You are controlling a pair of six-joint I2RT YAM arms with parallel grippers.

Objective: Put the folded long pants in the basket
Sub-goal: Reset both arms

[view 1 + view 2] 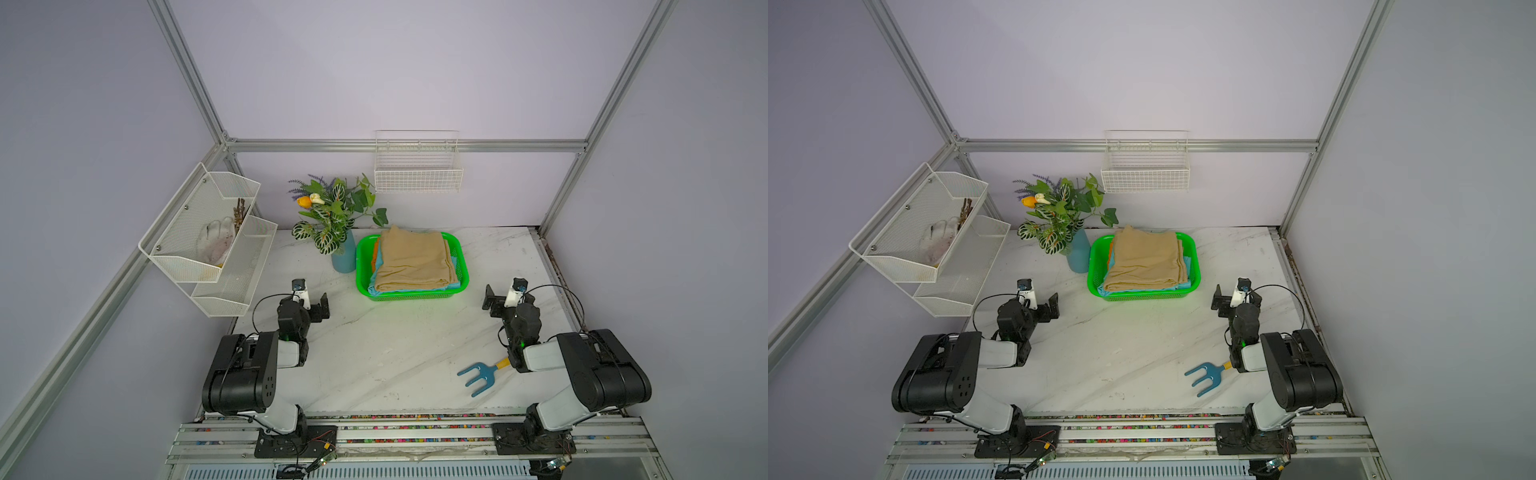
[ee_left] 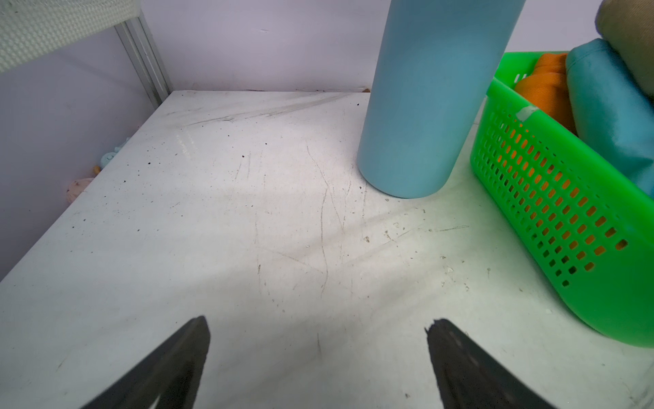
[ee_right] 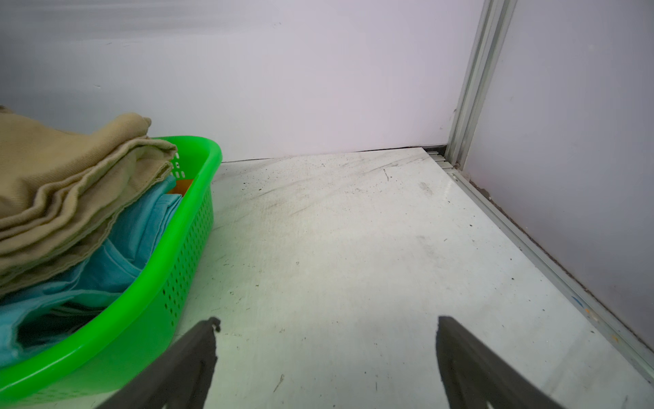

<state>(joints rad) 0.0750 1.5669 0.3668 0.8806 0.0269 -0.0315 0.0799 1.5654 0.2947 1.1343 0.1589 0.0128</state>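
The green basket (image 1: 411,296) (image 1: 1142,296) stands at the back middle of the table and holds the folded long pants, stacked. In both top views the tan pair (image 1: 415,262) (image 1: 1146,259) lies on top, with a light blue pair (image 1: 375,289) and an orange pair (image 1: 375,255) showing at its edges. My left gripper (image 1: 319,308) (image 2: 318,329) hovers open in front of the basket's left side, over bare table. To the right of the basket (image 3: 191,240), my right gripper (image 1: 492,301) (image 3: 327,325) is open and holds nothing. Both wrist views show the tan (image 3: 70,184), blue (image 3: 134,240) and orange (image 2: 548,88) layers.
A blue vase (image 1: 344,253) (image 2: 424,106) with a leafy plant stands right against the basket's left side. A blue garden fork (image 1: 478,376) lies at the front right near the right arm. A white mesh rack (image 1: 212,241) hangs on the left wall, a white wire basket (image 1: 417,174) on the back wall.
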